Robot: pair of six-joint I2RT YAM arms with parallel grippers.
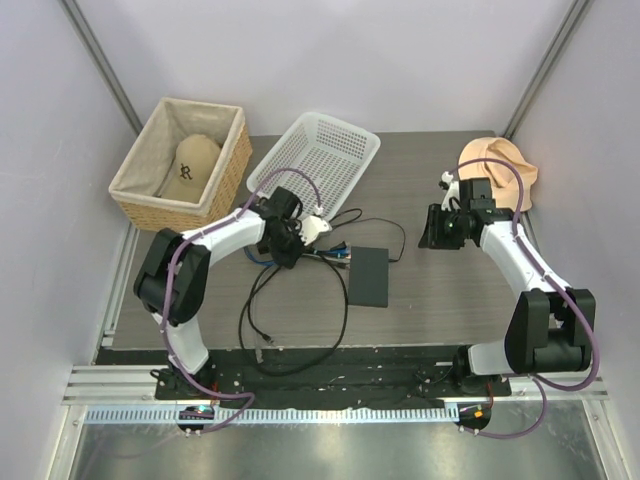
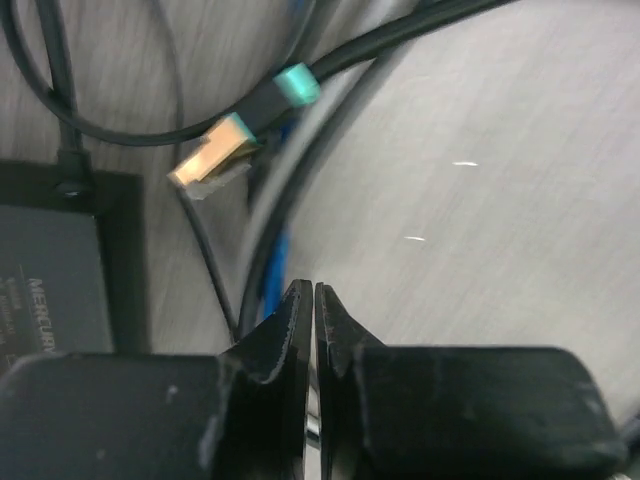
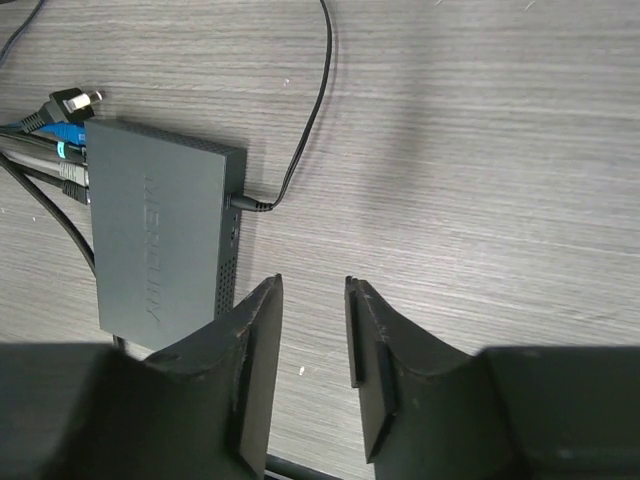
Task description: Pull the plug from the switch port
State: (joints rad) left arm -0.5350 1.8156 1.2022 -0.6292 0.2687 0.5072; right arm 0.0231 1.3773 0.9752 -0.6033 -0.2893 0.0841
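Left gripper (image 2: 313, 295) pressed together, empty; plug (image 2: 215, 158) at 11 o'clock, axis 8–2, seemingly free of switch (image 2: 45, 270). Right gripper (image 3: 312, 290) spread, farther off.

A grey wood-grain desk (image 1: 440, 300) carries a flat black box (image 1: 370, 277) among looping black cables (image 1: 300, 345), a gold-tipped plug (image 2: 212, 160) loose beside it. At the back are a wicker basket (image 1: 165, 215), a white mesh basket (image 1: 300, 160) and a peach cap (image 1: 512, 165).

Lighting was bright and even; shadows on the table (image 1: 430, 290) were soft. Left wrist view was blurred, cables (image 2: 385, 42) smeared.
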